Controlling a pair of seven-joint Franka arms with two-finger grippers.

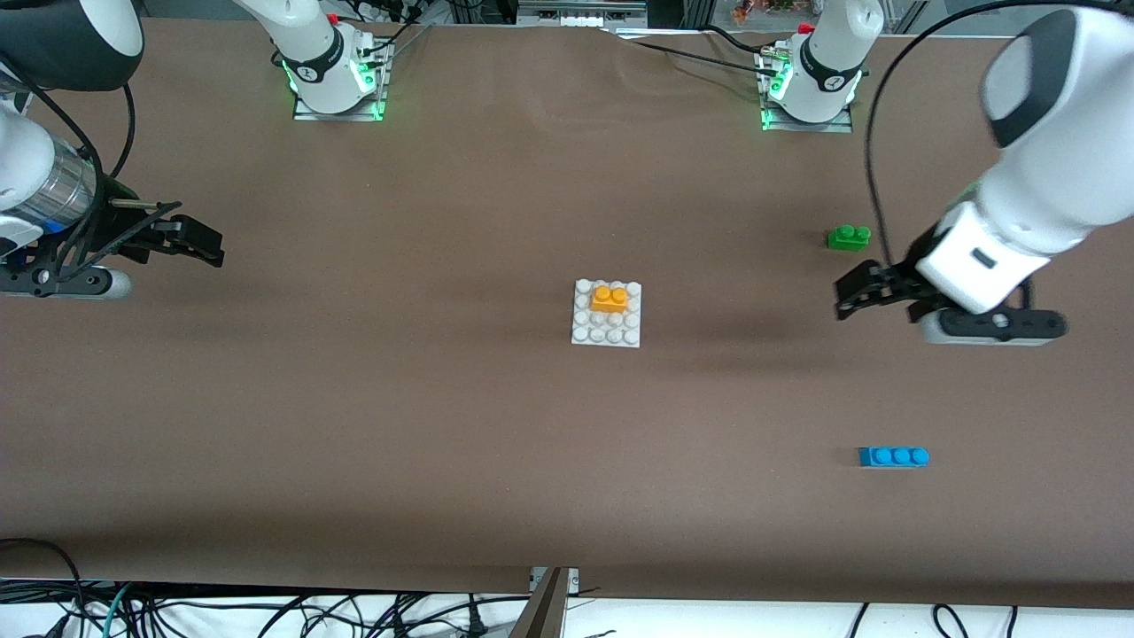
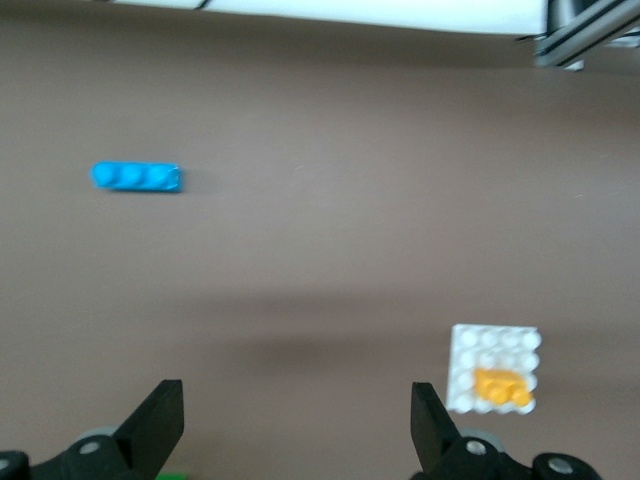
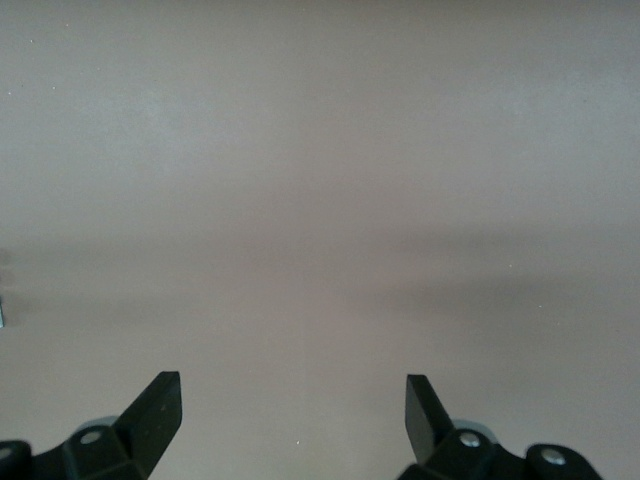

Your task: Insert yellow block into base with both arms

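Observation:
The yellow block (image 1: 609, 298) sits on the white base (image 1: 606, 333) in the middle of the table, on the part of the base farther from the front camera. Both also show in the left wrist view: the block (image 2: 503, 388) on the base (image 2: 494, 344). My left gripper (image 1: 848, 292) is open and empty, up over bare table toward the left arm's end, apart from the base. It shows open in its wrist view (image 2: 296, 420). My right gripper (image 1: 202, 241) is open and empty over bare table at the right arm's end (image 3: 292, 415).
A green two-stud brick (image 1: 849, 237) lies close to my left gripper, farther from the front camera. A blue three-stud brick (image 1: 894, 456) lies nearer the front camera at the left arm's end; it shows in the left wrist view (image 2: 136, 177). The table's front edge (image 1: 567, 592) carries cables below.

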